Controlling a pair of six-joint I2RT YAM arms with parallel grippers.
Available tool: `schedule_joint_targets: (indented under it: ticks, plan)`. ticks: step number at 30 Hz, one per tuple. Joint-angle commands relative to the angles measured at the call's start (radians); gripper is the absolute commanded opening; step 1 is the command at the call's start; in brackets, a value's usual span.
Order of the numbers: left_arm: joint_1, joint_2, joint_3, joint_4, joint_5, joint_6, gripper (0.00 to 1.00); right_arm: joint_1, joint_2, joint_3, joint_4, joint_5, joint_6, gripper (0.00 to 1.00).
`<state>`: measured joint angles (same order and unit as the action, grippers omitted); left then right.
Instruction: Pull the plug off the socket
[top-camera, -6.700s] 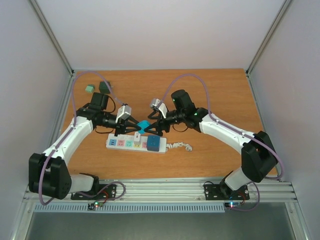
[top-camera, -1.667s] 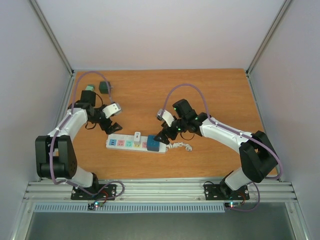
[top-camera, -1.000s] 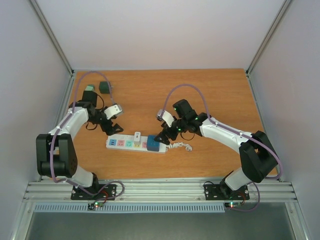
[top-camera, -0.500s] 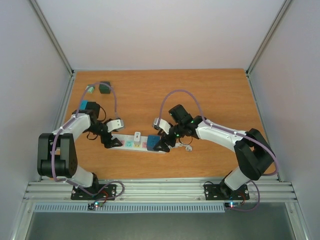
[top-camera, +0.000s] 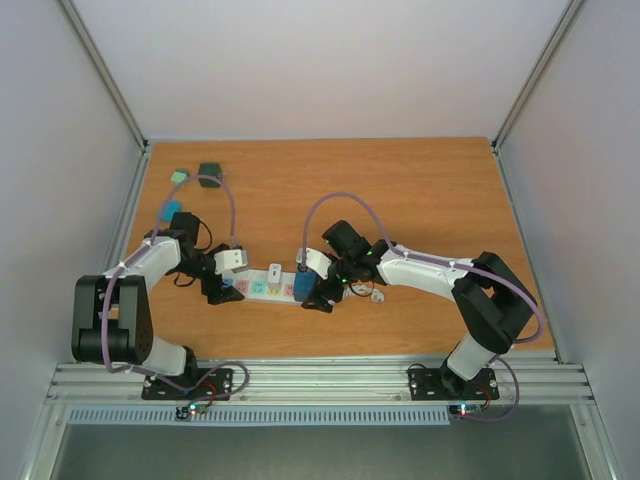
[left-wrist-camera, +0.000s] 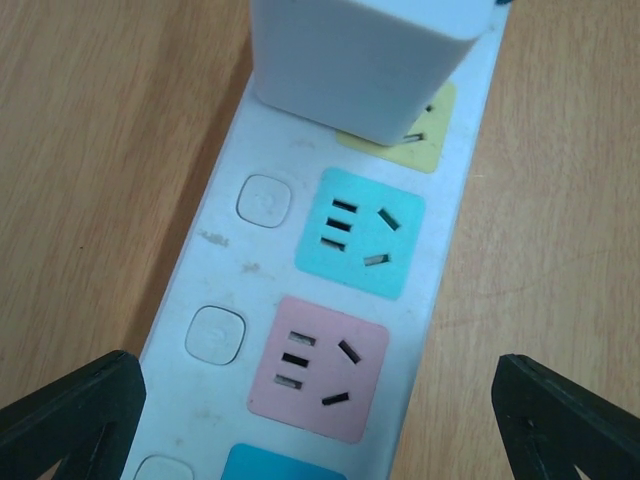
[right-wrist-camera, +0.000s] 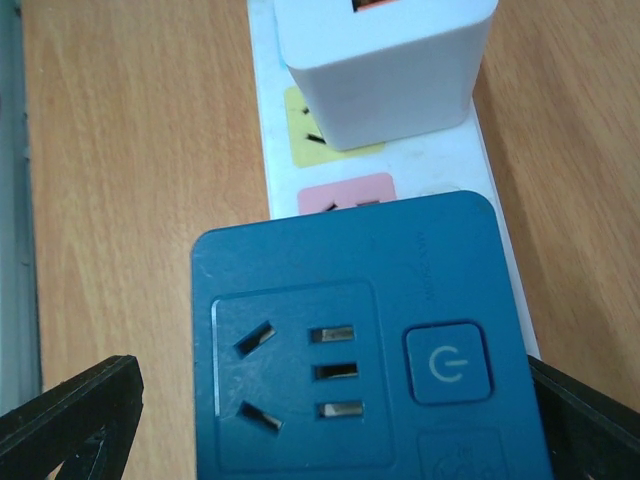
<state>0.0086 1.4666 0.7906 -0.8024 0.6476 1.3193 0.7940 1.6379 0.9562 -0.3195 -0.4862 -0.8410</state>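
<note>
Hard to see:
- Right gripper (right-wrist-camera: 330, 425) fingertips cut off at bottom corners of wrist view.
- Their contact with dark blue square plug-in adapter (right-wrist-camera: 350, 350) cannot be told.

Right gripper: jaws spread wide, straddling adapter at strip's right end.

Left gripper (left-wrist-camera: 320, 410): released, fingers wide either side of long white power strip (top-camera: 258, 288), covering its left end from above.

Strip lies flat near table's near edge, left of centre.

White cube plug (right-wrist-camera: 385, 70) seated on yellow panel, just beside adapter.

Curly white cord (top-camera: 366, 293) partly behind right arm.

Dark green block (top-camera: 209, 174) near far-left corner.
</note>
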Motion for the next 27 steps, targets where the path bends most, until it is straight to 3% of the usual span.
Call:
schedule_joint_targets:
  ticks: [1,8,16,27]
  plan:
    - [-0.004,-0.028,-0.025,0.034,0.040,0.092,0.96,0.013,0.022,-0.005,0.040,0.051,-0.030,0.98]
    - [-0.038,-0.009,-0.019,0.075,0.065,0.092,0.87,0.013,0.022,-0.010,0.063,0.058,-0.045,0.89]
    - [-0.148,-0.011,-0.061,0.211,0.013,-0.014,0.59,0.013,0.025,-0.012,0.063,0.057,-0.056,0.74]
    - [-0.179,0.029,-0.072,0.234,-0.084,-0.014,0.43,0.013,0.020,-0.008,0.068,0.049,-0.070,0.66]
